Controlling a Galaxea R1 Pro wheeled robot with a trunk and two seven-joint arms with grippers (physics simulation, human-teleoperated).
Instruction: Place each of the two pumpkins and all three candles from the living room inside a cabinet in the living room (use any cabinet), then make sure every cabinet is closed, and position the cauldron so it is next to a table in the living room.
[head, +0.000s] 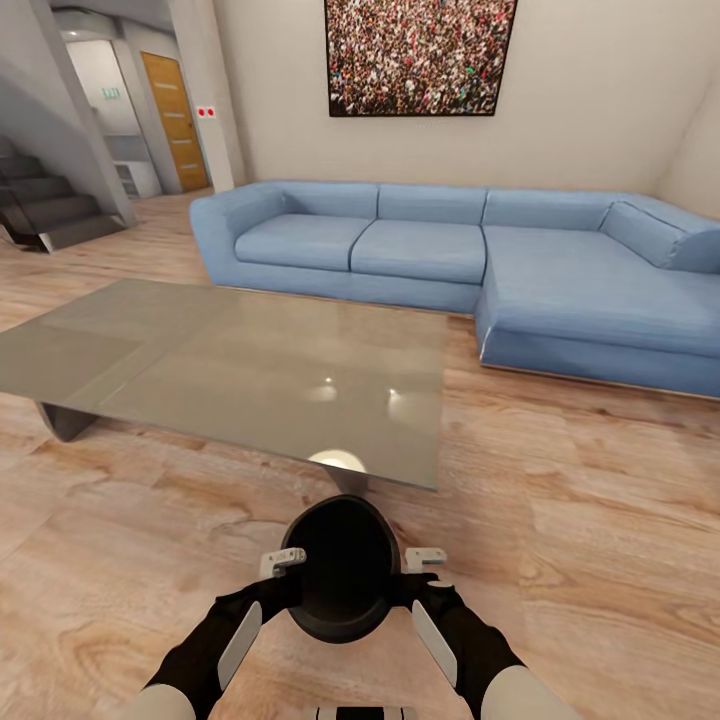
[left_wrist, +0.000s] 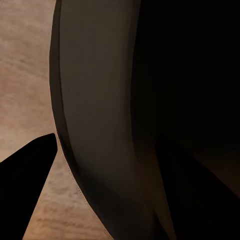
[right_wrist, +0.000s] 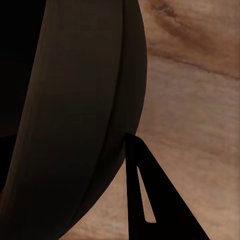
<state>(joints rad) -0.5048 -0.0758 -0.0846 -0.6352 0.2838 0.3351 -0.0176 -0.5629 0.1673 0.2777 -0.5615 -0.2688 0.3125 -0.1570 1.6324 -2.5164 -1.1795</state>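
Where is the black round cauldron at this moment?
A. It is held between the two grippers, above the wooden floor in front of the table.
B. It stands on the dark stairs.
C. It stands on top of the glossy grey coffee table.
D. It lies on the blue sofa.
A: in the head view the black round cauldron sits between the left gripper and the right gripper, over the wooden floor, short of the glossy grey coffee table.
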